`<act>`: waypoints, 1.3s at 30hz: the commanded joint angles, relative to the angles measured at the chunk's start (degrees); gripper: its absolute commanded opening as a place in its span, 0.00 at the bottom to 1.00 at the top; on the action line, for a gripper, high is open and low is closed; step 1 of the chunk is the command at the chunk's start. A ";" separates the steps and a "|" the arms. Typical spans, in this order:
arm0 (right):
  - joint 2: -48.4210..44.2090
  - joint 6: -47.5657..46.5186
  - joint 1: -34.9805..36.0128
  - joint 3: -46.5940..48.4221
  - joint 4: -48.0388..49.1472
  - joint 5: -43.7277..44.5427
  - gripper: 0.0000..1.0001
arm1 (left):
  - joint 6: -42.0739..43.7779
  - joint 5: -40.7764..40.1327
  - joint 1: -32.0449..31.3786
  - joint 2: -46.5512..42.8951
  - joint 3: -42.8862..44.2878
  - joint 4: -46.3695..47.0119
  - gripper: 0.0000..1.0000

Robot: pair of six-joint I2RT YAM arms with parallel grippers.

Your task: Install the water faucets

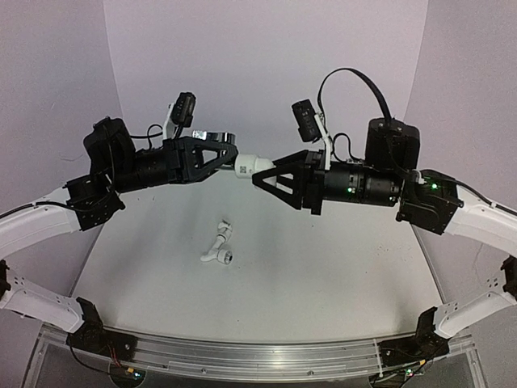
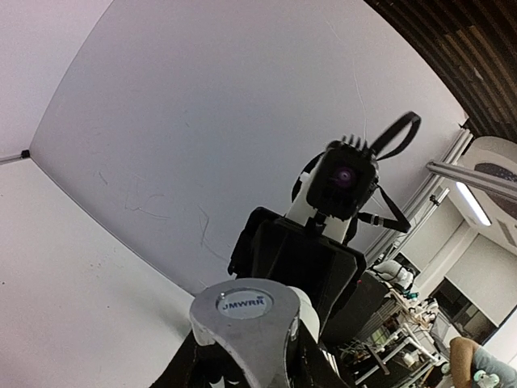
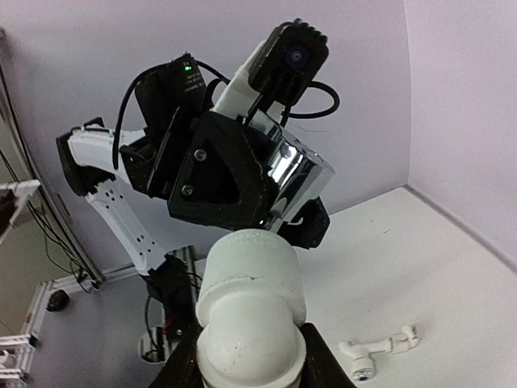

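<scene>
Aloft, left pincer point(image 1: 229, 155) clamps chrome faucet point(image 3: 295, 172), right pincer point(image 1: 260, 179) white elbow point(image 1: 249, 165); bent pipe point(image 1: 218, 246) on table point(image 1: 323, 259) below.

The chrome faucet point(image 2: 242, 319) is cut off at the bottom of the left wrist view, the white elbow fitting point(image 3: 250, 315) at the bottom of the right; the faucet's stem is partly visible in the top view

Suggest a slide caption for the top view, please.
Above the table, the left gripper holds the faucet to the elbow in the right gripper; a bent pipe lies below.
</scene>
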 commanded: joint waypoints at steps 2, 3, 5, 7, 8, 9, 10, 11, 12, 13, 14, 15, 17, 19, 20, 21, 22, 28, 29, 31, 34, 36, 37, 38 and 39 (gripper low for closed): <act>0.36 23.64 -4.72 5.17 5.58 -2.39 0.00 | 10.29 -4.70 -1.56 -3.62 -1.84 -0.47 0.00; 0.79 26.75 -5.59 5.38 5.62 -3.74 0.00 | 11.98 -5.98 -2.01 -3.94 -1.68 -1.86 0.00; 1.68 32.17 -6.39 5.76 5.66 -6.26 0.00 | 15.11 -8.71 -2.80 -4.67 -1.32 -4.73 0.00; 1.90 36.45 -6.49 5.83 5.56 -7.14 0.00 | 17.84 -11.97 -3.26 -5.12 -0.93 -7.47 0.00; 1.98 38.13 -6.53 5.92 5.53 -7.59 0.00 | 18.74 -13.35 -3.44 -5.39 -0.74 -8.76 0.00; 2.08 39.00 -6.48 6.12 5.52 -8.15 0.00 | 19.47 -14.43 -3.51 -5.62 -0.60 -9.75 0.00; 2.10 39.17 -6.52 6.38 5.54 -9.09 0.02 | 19.92 -15.49 -3.58 -5.79 -0.39 -10.55 0.00; 2.16 38.85 -6.52 6.69 5.53 -9.93 0.07 | 20.22 -16.34 -3.60 -5.99 -0.02 -11.48 0.00; 2.14 37.67 -6.52 7.08 5.45 -10.60 0.18 | 19.87 -17.05 -3.60 -6.09 0.49 -12.51 0.00; 2.12 36.13 -6.52 7.53 5.35 -11.15 0.32 | 19.17 -17.71 -3.60 -6.21 1.00 -13.50 0.00; 2.11 32.94 -6.55 8.05 5.12 -11.21 0.54 | 17.46 -18.25 -3.60 -6.40 1.42 -14.14 0.00; 2.05 27.97 -6.59 8.49 4.15 -10.83 0.69 | 15.45 -18.47 -3.60 -6.74 1.53 -13.97 0.00; 1.46 16.50 -6.62 9.18 -0.86 -7.64 0.83 | 11.10 -17.99 -3.53 -7.64 1.40 -12.61 0.00; -0.07 3.35 -6.58 8.46 -5.14 -2.17 0.91 | 7.02 -17.35 -3.53 -8.42 1.43 -11.79 0.00; -0.89 -2.23 -6.60 7.61 -6.40 0.35 0.92 | 5.00 -16.95 -3.51 -8.62 1.48 -11.72 0.00; -2.18 -10.35 -6.63 6.38 -6.98 2.46 0.93 | 3.10 -16.49 -3.47 -8.79 1.57 -11.62 0.00; -3.47 -18.71 -6.58 5.48 -7.07 2.99 0.95 | 1.17 -16.08 -3.46 -8.59 1.55 -11.61 0.00; -10.59 -64.42 -5.61 -3.14 -4.02 2.38 0.98 | -6.94 -8.38 -3.26 -4.41 4.65 -13.16 0.00; -11.07 -68.38 -5.37 -4.66 -1.85 3.38 0.98 | -8.11 -6.89 -3.25 -3.66 5.05 -12.88 0.00; -11.39 -76.07 -4.86 -6.42 0.46 4.13 0.98 | -9.86 -4.63 -3.19 -2.45 5.79 -12.58 0.00; -11.91 -87.88 -2.95 -10.38 6.29 5.15 0.98 | -12.49 -1.82 -3.16 -0.52 6.73 -11.70 0.00; -12.21 -95.45 -1.88 -13.31 9.74 5.60 0.98 | -13.73 -0.32 -3.16 0.54 7.15 -10.77 0.00; -12.18 -99.10 -1.71 -14.62 11.09 5.60 0.98 | -14.42 0.02 -3.17 0.91 7.19 -10.52 0.00; -12.13 -101.88 -1.62 -15.57 11.96 5.50 0.98 | -14.84 0.18 -3.19 1.14 7.25 -10.25 0.00; -12.06 -104.23 -1.56 -16.39 12.76 5.37 0.97 | -15.24 0.34 -3.19 1.34 7.26 -10.00 0.00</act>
